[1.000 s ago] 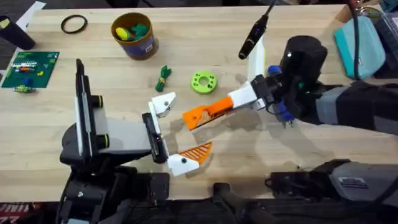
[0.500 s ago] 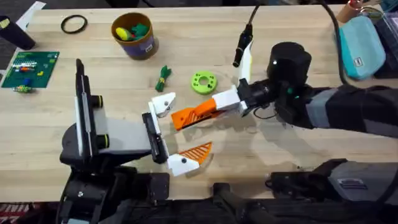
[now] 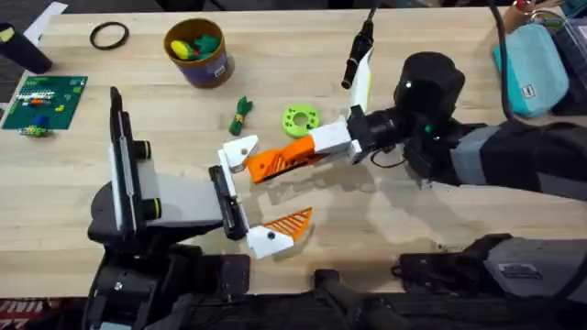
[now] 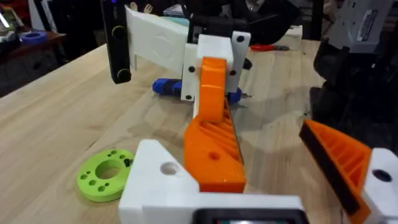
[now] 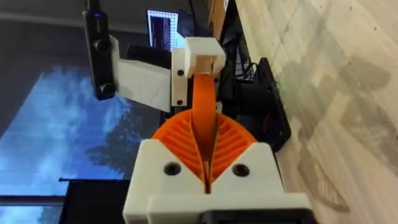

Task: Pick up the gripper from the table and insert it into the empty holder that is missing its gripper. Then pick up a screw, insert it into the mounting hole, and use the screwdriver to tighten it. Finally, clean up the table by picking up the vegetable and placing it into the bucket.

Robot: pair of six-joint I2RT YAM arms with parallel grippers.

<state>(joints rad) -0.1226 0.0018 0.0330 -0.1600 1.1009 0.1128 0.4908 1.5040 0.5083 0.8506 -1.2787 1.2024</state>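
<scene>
We clamp the orange gripper (image 3: pixel 273 162) in our right gripper (image 3: pixel 286 158) – wide end aimed at the holder (image 3: pixel 240 152), for insertion – while the left's fingers (image 3: pixel 271 237) stay spread.

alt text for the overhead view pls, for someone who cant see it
The right hand holds the orange gripper against the white holder on the left arm's jaw. Behind them on the wooden table lie a lime-green disc, the green vegetable and the yellow-rimmed bucket.
</scene>
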